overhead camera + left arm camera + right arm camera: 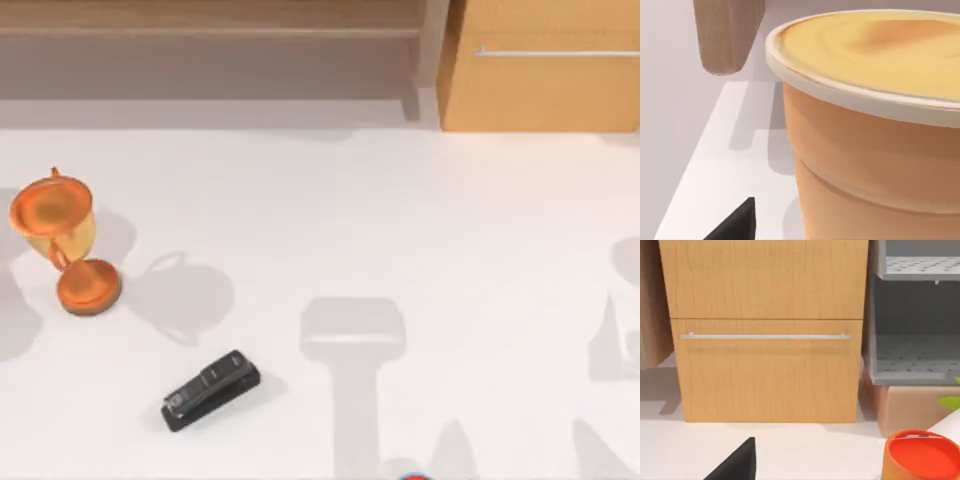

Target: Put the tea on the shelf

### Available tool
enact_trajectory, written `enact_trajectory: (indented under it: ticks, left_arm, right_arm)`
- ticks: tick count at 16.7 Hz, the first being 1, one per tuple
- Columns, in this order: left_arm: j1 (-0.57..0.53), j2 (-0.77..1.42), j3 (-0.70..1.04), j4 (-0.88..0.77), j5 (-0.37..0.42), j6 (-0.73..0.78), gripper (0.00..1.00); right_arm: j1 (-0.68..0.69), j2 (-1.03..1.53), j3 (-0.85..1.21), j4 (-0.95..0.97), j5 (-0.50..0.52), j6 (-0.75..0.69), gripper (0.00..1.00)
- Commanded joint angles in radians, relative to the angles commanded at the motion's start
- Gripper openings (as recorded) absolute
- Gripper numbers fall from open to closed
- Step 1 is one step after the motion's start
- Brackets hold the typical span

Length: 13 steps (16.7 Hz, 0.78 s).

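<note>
I take the tea to be the small round orange can with a red lid (922, 456). It stands on the white tabletop (450, 250) at its near edge, well apart from the wide pale brown wooden shelf (200, 30) at the far side. A dark part of the right claw (737, 465) shows near the can, but I cannot tell if this claw is spread or closed. I think it should grip the can low on its wall, then carry it left of the orange wooden cabinet (540, 90).
</note>
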<state>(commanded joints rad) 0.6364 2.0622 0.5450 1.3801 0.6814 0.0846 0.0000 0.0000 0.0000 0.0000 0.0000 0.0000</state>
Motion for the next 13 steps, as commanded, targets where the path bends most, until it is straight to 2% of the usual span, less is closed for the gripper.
enact_trajectory:
  ticks: [4,9,13]
  left_arm:
    - [-0.078,0.066,0.122,-0.047,-0.076,-0.013,1.00]
    - [-0.091,0.076,0.142,-0.055,-0.089,-0.015,1.00]
    - [-0.091,0.076,0.142,-0.055,-0.089,-0.015,0.70]
  right_arm:
    - [0.000,0.000,0.000,0.000,0.000,0.000,1.00]
    - [0.000,0.000,0.000,0.000,0.000,0.000,1.00]
    - [0.000,0.000,0.000,0.000,0.000,0.000,1.00]
